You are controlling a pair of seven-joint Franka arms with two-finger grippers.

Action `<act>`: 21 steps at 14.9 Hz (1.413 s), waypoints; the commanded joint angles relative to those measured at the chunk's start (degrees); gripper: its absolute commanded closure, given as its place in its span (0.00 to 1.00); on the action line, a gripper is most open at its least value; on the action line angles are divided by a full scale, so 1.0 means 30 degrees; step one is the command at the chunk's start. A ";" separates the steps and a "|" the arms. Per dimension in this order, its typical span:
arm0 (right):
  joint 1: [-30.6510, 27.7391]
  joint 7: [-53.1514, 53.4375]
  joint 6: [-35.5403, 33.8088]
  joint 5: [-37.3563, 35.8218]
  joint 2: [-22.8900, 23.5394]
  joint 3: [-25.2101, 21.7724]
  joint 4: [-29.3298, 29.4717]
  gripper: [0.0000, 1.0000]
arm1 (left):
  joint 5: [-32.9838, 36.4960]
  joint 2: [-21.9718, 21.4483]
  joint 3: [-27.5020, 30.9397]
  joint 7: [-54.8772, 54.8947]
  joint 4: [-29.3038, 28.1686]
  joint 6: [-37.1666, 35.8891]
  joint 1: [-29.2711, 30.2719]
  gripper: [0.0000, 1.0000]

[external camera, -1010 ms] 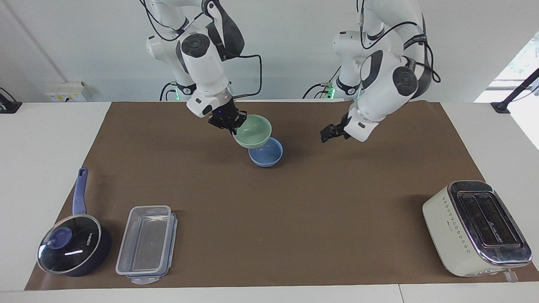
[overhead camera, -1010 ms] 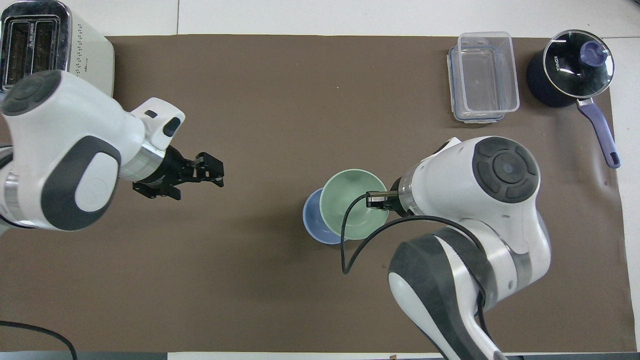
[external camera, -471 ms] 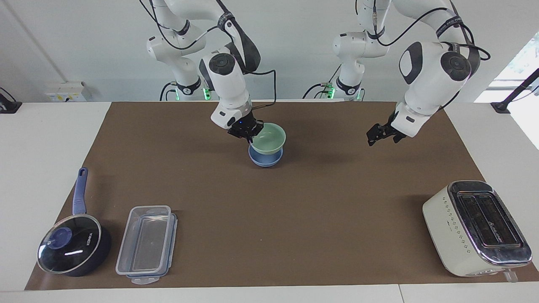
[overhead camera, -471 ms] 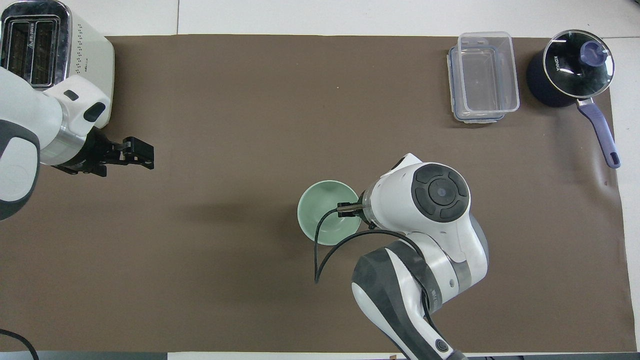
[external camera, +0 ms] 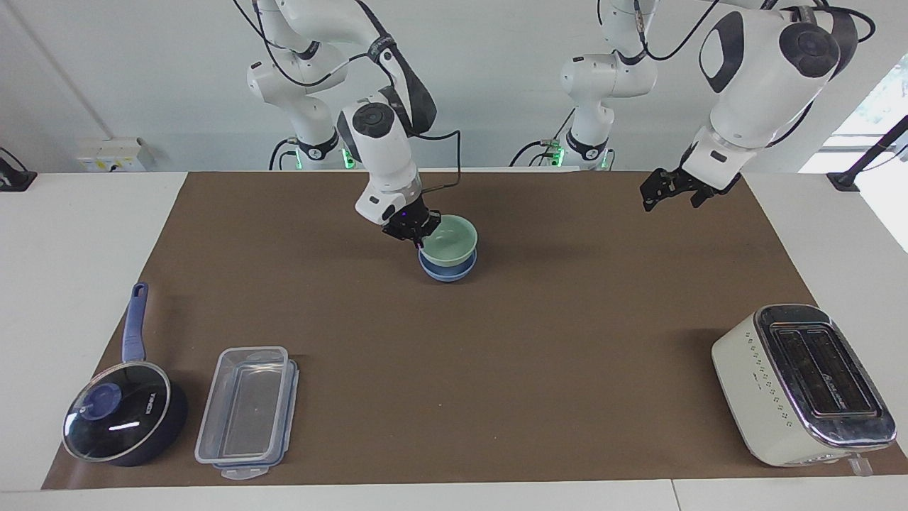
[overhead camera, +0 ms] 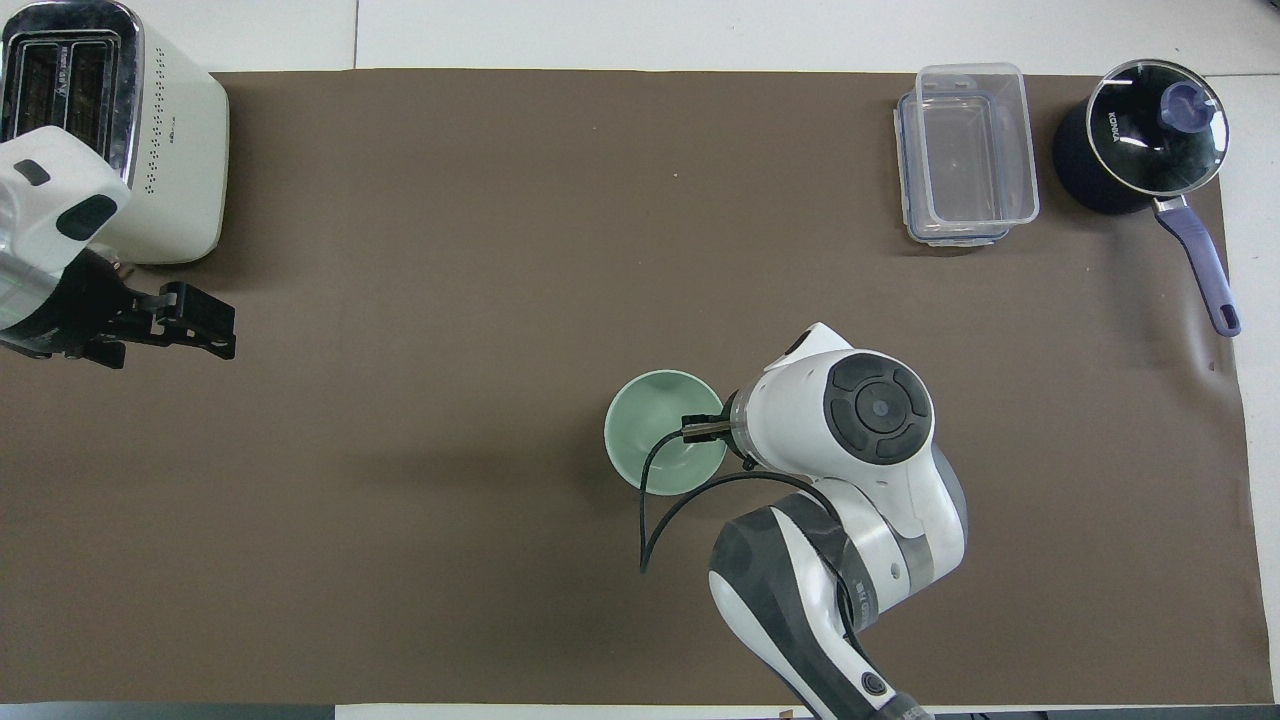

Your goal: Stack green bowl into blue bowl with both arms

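Clenched on the rim of the smooth round green bowl (external camera: 450,241), the right gripper's (external camera: 418,239) jaws hold it just above the blue bowl (external camera: 447,270) mid-desk. Over the brown mat (external camera: 496,369), the left gripper's (external camera: 656,194) jaws hang released. White desk (external camera: 71,248), white wall.

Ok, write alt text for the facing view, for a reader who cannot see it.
The right pincer grips the rim of the green bowl, which hangs just above the blue bowl on a brown mat. The left pincer hangs open over the mat's left-arm end, holding nothing.
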 commanded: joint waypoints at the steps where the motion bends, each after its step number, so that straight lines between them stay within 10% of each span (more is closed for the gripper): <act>1: 0.0009 -0.0570 0.0448 0.0373 -0.0372 -0.0018 -0.0578 1.00 | 0.0488 -0.0850 0.0288 0.0491 0.0166 -0.1158 0.0008 0.00; 6: 0.0360 -0.0483 0.1063 0.0315 -0.0196 -0.0018 -0.0784 1.00 | 0.0400 -0.2025 0.0319 0.0757 -0.1825 -0.0142 -0.0022 0.00; 21: 0.0331 -0.0512 0.1616 -0.0594 -0.0196 -0.0047 -0.0989 1.00 | 0.0370 -0.0796 -0.0119 0.0785 0.0428 0.0218 0.0563 0.00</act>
